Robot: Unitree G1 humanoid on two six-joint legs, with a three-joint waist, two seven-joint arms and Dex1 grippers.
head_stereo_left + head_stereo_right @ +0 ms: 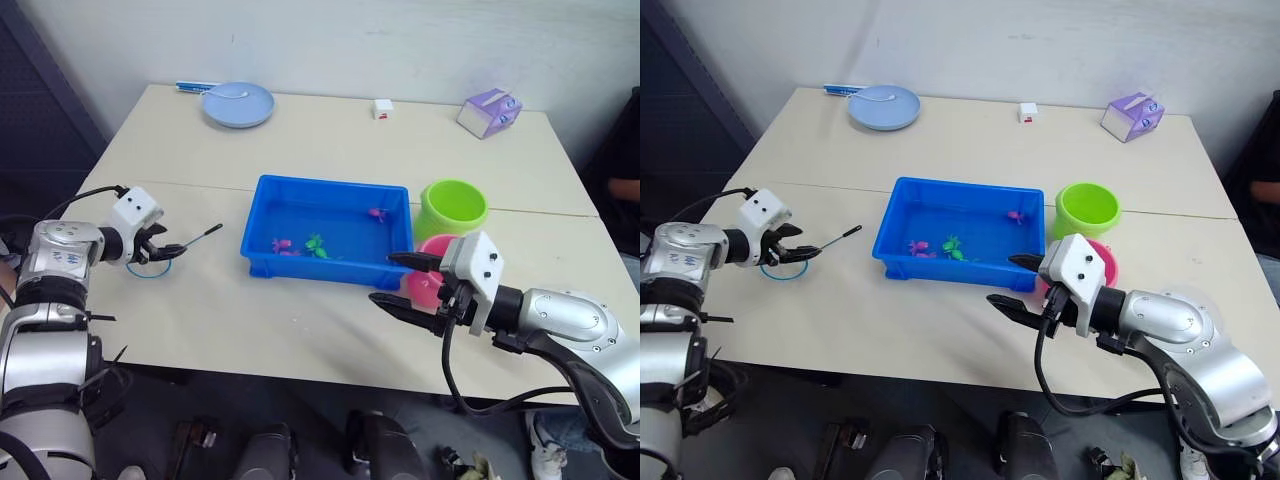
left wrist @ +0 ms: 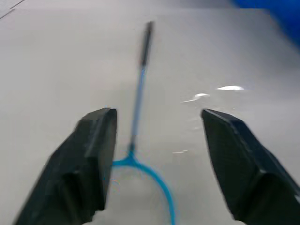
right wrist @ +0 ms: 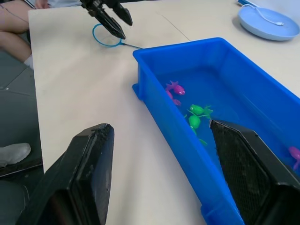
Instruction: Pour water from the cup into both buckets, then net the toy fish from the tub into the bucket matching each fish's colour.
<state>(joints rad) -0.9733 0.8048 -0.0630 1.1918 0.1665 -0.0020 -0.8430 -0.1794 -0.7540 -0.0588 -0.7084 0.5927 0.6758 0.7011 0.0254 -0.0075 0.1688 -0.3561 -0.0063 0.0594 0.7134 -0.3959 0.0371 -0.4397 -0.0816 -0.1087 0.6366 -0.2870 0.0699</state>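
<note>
The left tool [image 1: 165, 249] hangs half open just over the net [image 2: 138, 140] lying on the bench [image 1: 200, 150], gripping nothing. The right tool [image 1: 398, 282], wide open and empty, sits beside the tub [image 1: 262, 250].

Head stereo pair looks down over table [image 1: 300, 150]; wrist cameras sit low; right wrist shares tub [image 3: 154, 84].

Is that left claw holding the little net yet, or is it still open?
Open. The left gripper has its fingers spread either side of the net, which lies flat on the table.

Glossy plastic tub [image 1: 330, 262] and buckets [image 1: 452, 207] on a matt table [image 1: 300, 140].
</note>
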